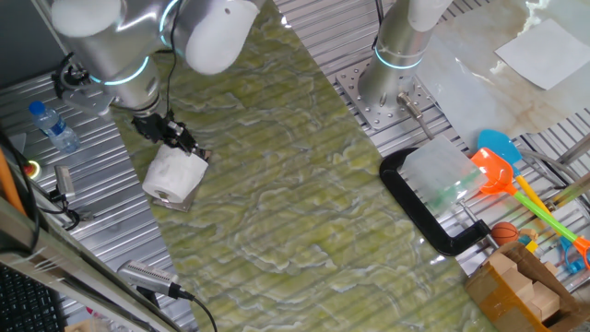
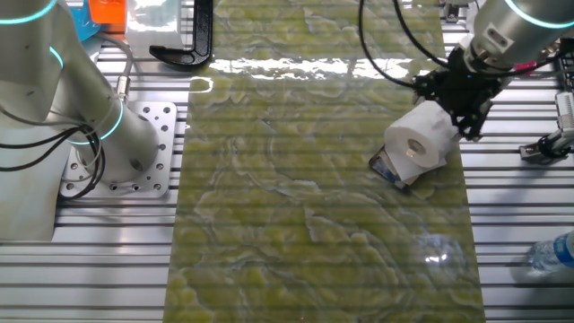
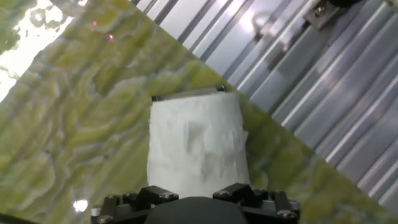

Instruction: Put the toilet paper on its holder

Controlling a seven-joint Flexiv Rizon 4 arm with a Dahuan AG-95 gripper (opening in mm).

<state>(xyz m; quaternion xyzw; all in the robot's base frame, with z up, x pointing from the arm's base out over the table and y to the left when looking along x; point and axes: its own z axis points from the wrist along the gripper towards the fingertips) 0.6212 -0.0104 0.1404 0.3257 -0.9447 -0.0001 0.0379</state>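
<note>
The toilet paper [image 1: 173,175] is a white roll lying tilted at the left edge of the green mat, its core hole facing outward [image 2: 420,139]. It rests on the holder [image 2: 387,168], a small shiny plate mostly hidden beneath it. Only the plate's edge shows in both fixed views [image 1: 182,205] and past the roll's far end in the hand view [image 3: 186,94]. My gripper [image 1: 177,140] is at the roll's back end [image 2: 462,112], its open jaws just above it. In the hand view the roll [image 3: 198,143] fills the space just ahead of the gripper [image 3: 196,190].
A water bottle [image 1: 53,126] stands on the metal table left of the roll. A black C-shaped clamp [image 1: 415,198] sits at the mat's right edge, with colourful toys [image 1: 502,171] beyond. A second arm's base [image 1: 392,83] stands at the back.
</note>
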